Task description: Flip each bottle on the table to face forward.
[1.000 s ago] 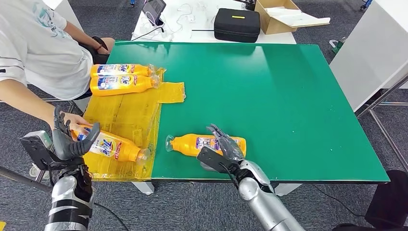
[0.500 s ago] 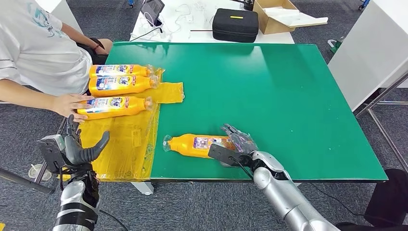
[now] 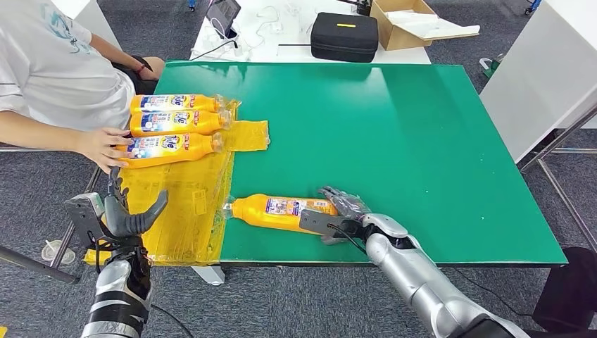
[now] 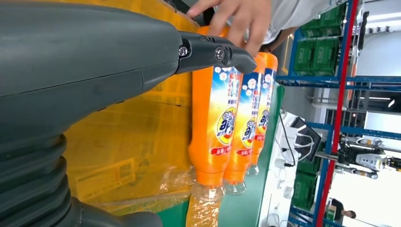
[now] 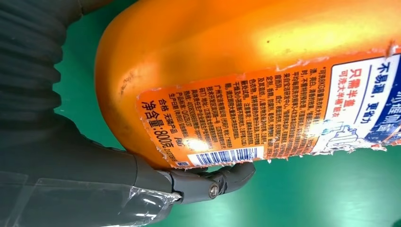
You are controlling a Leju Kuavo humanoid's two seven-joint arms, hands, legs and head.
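Carpet (image 3: 310,296) rings the green table (image 3: 422,141) — right hand (image 3: 341,211) grips an orange bottle (image 3: 278,211) at its nine o'clock; left hand (image 3: 123,215) spread, holding nothing.

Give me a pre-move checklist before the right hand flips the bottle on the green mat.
1. Right hand touching the lone bottle at its base end: ok.
2. Firm grip around that bottle: cannot tell; the wrist view shows a finger at its edge.
3. Bottle needs flipping: ok; the back label with barcode faces up.
4. Green mat free around the bottle: ok.
5. Left hand empty and over the yellow sheet: ok.
6. Person's hand away from the work: not ok; it rests on the nearest of three bottles on the yellow sheet.
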